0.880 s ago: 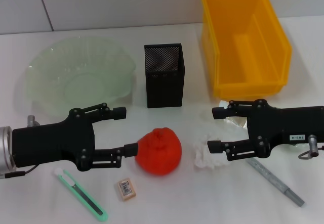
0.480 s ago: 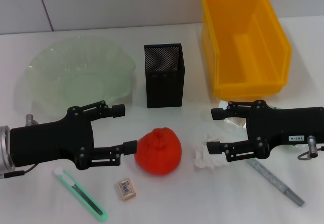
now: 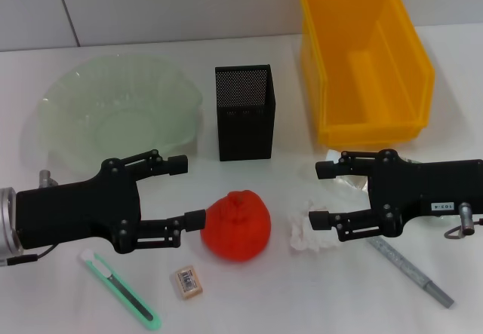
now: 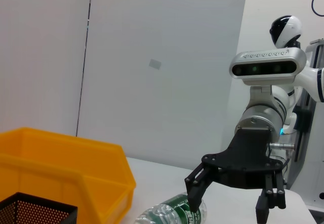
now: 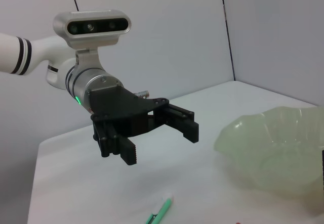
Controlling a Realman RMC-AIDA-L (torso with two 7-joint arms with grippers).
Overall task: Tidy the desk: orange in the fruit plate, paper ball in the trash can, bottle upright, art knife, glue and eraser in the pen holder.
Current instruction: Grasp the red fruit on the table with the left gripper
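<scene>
The orange (image 3: 238, 225) lies at the front centre of the table. My left gripper (image 3: 187, 192) hovers open just left of it, its near fingertip right at the orange's side. The paper ball (image 3: 304, 234) sits right of the orange, and my right gripper (image 3: 320, 194) is open over it, the near finger at the wad's edge. The bottle (image 4: 172, 213) lies on its side under the right gripper, mostly hidden in the head view. The art knife (image 3: 121, 289) and eraser (image 3: 189, 282) rest near the front left. The glue (image 3: 411, 272) lies front right.
The fruit plate (image 3: 117, 111) sits at the back left, the pen holder (image 3: 244, 111) in the back middle, and the trash can (image 3: 366, 62) at the back right. A pale wall runs behind the table.
The left gripper has risen very slightly beside the orange. The right gripper and all objects stay where they were.
</scene>
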